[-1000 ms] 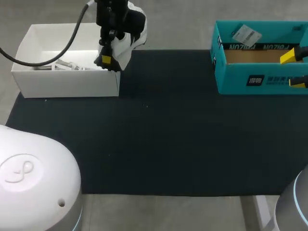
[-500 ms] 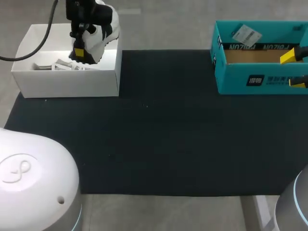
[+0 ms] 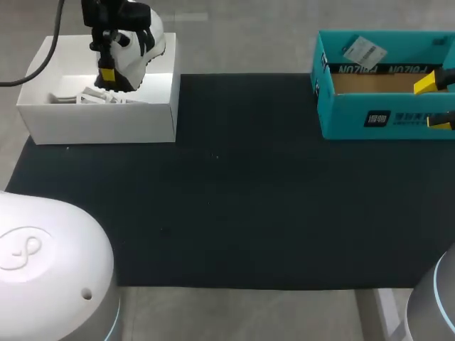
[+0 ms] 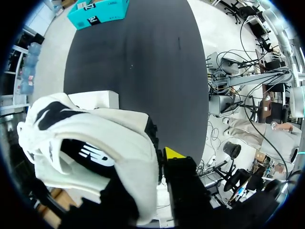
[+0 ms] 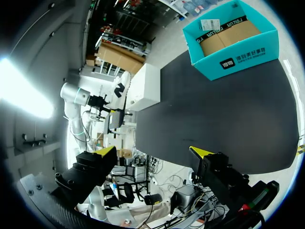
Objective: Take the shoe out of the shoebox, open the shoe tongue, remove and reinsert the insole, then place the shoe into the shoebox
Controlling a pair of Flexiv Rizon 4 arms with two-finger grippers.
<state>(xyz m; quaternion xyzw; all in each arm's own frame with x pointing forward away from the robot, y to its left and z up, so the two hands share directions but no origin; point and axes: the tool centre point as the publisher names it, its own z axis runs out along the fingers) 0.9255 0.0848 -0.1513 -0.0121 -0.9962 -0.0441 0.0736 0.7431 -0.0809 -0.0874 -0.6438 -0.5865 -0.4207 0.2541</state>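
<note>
The shoe [image 3: 138, 46], pinched by the left tool [image 3: 112, 69], is now held above the white shoebox [image 3: 99, 124], having been carried in from past its right corner. Only lowering and release are judged left. The right tool [image 5: 153, 151] is kept spread, well apart from the shoebox.

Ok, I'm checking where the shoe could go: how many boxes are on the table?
2. The white shoebox is at the far left of the table, below the shoe held by the left gripper. The teal box is at the far right.
</note>
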